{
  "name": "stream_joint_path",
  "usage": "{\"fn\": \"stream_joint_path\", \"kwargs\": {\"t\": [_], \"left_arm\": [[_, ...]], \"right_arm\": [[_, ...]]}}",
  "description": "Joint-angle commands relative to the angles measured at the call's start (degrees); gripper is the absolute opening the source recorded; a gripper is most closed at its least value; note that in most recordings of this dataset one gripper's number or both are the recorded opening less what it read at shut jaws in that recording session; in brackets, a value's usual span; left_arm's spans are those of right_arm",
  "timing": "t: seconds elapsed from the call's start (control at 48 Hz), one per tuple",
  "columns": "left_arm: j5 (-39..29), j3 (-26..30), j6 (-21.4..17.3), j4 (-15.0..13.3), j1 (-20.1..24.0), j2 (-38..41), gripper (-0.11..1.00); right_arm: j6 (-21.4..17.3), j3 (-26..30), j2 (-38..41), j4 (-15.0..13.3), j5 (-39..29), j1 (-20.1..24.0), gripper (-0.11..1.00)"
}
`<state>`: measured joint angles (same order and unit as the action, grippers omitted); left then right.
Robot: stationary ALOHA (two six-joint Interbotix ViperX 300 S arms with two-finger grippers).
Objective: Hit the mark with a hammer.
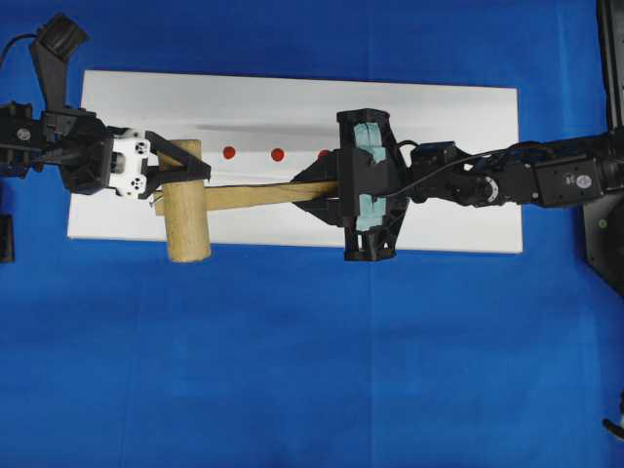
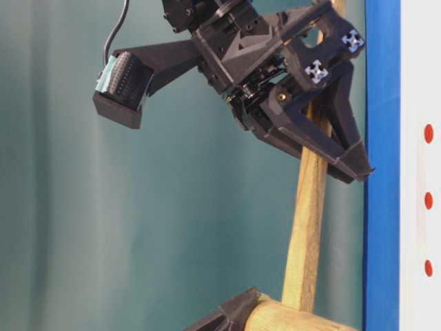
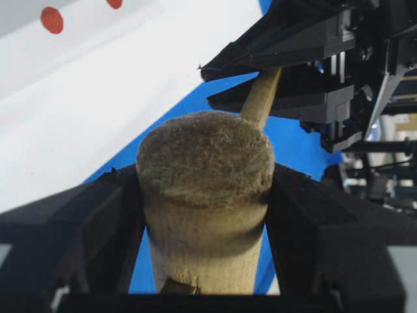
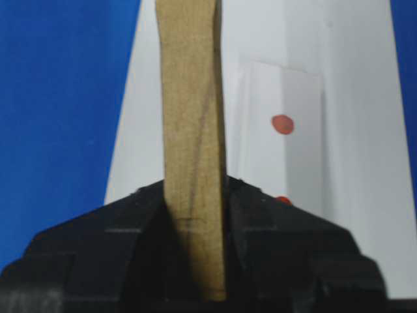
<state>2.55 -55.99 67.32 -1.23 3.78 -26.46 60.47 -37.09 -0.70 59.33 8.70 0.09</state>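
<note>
The hammer (image 1: 195,207) is grasped twice: its head by the left gripper's (image 1: 180,175) jaws, its handle by the right gripper's (image 4: 195,261). No writing is legible.

From overhead, we lose the hammer (image 1: 244,196) handle's far end under the right end effector (image 1: 327,192), which also half covers a 3rd red dot (image 1: 323,153). In the table-level view the hammer head is cut off by the bottom edge. In the right wrist view the head lies out of frame.
</note>
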Motion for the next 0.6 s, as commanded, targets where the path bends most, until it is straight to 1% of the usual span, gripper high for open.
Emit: {"fn": "stream_joint_path", "kwargs": {"t": [0.0, 0.208, 0.25, 0.271, 0.375, 0.396, 0.438, 0.584], "left_arm": [[-0.9, 1.0, -0.2, 0.2, 0.1, -0.2, 0.49], [-1.1, 1.1, -1.1, 0.3, 0.1, 0.0, 0.49], [-1.1, 1.1, -1.4, 0.4, 0.1, 0.0, 0.51], [-1.1, 1.1, -1.7, 0.4, 0.1, 0.0, 0.55], [-1.1, 1.1, -2.7, 0.4, 0.1, 0.1, 0.83], [-1.2, 1.1, -2.8, 0.4, 0.1, 0.0, 0.85], [-1.1, 1.1, -2.9, 0.4, 0.1, 0.0, 0.85], [-1.2, 0.4, -3.2, 0.4, 0.1, -0.7, 0.81]], "right_arm": [[-0.3, 1.4, -0.7, 0.2, 0.3, -0.4, 0.09], [-0.3, 1.3, -0.7, 0.1, -0.1, -0.4, 0.09], [-0.4, 1.4, -0.7, 0.1, -0.3, -0.4, 0.09], [-0.4, 1.3, -0.7, 0.1, -0.3, -0.4, 0.09], [-0.4, 1.4, -0.9, 0.1, -0.3, -0.4, 0.09], [-0.4, 1.4, -1.0, 0.2, -0.3, -0.4, 0.09], [-0.6, 1.3, -1.1, 0.2, -0.4, -0.4, 0.09], [-1.0, 0.6, -2.3, 0.4, -0.3, -0.4, 0.09]]}}
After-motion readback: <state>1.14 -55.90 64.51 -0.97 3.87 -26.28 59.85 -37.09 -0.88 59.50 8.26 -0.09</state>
